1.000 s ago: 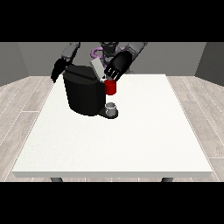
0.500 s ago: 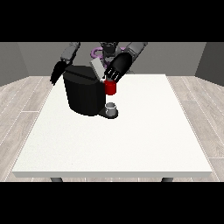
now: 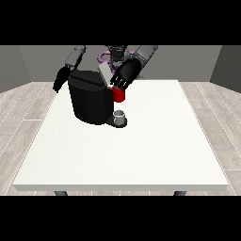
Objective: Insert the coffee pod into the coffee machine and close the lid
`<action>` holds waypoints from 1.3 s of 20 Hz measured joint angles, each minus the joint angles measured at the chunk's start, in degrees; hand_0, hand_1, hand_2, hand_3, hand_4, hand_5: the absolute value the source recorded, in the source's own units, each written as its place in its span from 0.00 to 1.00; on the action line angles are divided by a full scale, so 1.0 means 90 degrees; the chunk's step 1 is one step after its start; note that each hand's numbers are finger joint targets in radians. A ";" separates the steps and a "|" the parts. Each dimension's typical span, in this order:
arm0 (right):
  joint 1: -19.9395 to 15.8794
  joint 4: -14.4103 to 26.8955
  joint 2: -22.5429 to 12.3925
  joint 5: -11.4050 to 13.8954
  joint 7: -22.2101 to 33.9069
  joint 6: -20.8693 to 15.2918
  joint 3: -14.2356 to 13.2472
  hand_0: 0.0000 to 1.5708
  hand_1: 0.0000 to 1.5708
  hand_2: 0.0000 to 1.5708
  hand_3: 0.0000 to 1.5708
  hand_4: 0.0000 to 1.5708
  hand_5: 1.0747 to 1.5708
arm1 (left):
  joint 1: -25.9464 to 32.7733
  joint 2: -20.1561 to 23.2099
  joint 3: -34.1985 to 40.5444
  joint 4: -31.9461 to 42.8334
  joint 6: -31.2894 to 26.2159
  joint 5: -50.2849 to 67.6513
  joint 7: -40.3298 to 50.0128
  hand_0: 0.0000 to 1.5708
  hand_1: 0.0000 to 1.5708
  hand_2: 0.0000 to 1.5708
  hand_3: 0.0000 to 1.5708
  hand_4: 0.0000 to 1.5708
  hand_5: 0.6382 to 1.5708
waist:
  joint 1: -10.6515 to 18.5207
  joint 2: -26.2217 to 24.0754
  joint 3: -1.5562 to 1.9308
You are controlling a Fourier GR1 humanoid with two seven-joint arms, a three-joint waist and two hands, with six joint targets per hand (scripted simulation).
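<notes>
- Centrally, toward the far left part of the white desk [image 3: 141, 155], a black coffee machine [image 3: 89, 101] is seen standing upright, its body a dark block with a sloping top.
- A grey lid [image 3: 103, 74] is seen raised and tilted back at the top of the machine, so the machine is not closed.
- A red part [image 3: 119, 95] is shown at the front of the machine, just under the hand at the view's right; whether it is the coffee pod or a part of the machine cannot be told.
- A small grey cup [image 3: 120, 116] is set on the machine's base plate, directly below the red part and apart from it.
- The hand at the view's right [image 3: 124, 75] is held above the front of the machine, beside the raised lid and just over the red part.
- Its fingers [image 3: 118, 84] are pointed down toward the red part and appear slightly curled; whether they are pinching anything, or only touching it, cannot be told.
- The hand at the view's left [image 3: 60, 81] is hung beside the left flank of the machine, near it, at the desk's far left edge.
- Its fingers are seen only as a dark narrow shape pointing down, so it cannot be told whether they are spread or pressed together, nor whether the machine is touched.
- A purple ring [image 3: 102, 58] is visible behind the machine, near the robot's body.
</notes>
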 measured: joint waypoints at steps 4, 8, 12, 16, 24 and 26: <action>-0.0025 0.0049 0.0024 -0.0007 0.0073 -0.0019 -0.0008 0.00 0.00 0.00 0.00 0.00 1.00 | -0.0047 -0.0052 0.0005 0.0022 0.0057 -0.0014 -0.0013 0.77 0.77 0.79 0.76 0.23 1.00 | 0.0023 -0.0042 -0.0001; -0.0154 0.0053 0.0057 0.0033 0.0151 -0.0119 -0.0011 0.00 0.00 0.00 0.00 0.00 1.00 | -0.0077 -0.0056 -0.0018 0.0010 0.0216 -0.0079 -0.0124 0.75 0.75 0.76 0.74 0.22 1.00 | 0.0051 0.0038 0.0000; -0.0065 -0.0061 0.0047 0.0065 0.0095 -0.0049 0.0084 0.00 0.00 0.00 0.00 0.00 1.00 | -0.0075 0.0113 -0.0022 0.0060 0.0378 -0.0201 -0.0195 0.77 0.77 0.78 0.72 0.00 1.00 | -0.0085 0.0059 0.0000; -0.0057 -0.0086 0.0010 0.0014 0.0178 -0.0025 0.0029 0.00 0.00 0.00 0.00 0.09 1.00 | 0.0049 0.0123 -0.0233 0.0065 0.0527 -0.0454 -0.0283 0.75 0.75 0.76 0.68 0.00 1.00 | -0.0077 0.0009 -0.0001; -0.0101 -0.0085 0.0071 0.0080 0.0089 -0.0156 0.0042 0.00 0.00 0.00 0.00 0.00 1.00 | -0.0031 0.0238 -0.0299 0.0112 0.0672 -0.0636 -0.0535 0.71 0.71 0.72 0.62 0.00 1.00 | -0.0060 0.0230 0.0006; -0.0218 -0.0115 0.0049 0.0073 0.0218 -0.0148 0.0029 0.00 0.00 0.00 0.00 0.00 1.00 | -0.0094 0.0277 -0.0238 0.0154 0.0705 -0.0618 -0.0582 0.72 0.72 0.72 0.61 0.00 1.00 | -0.0088 0.0282 0.0003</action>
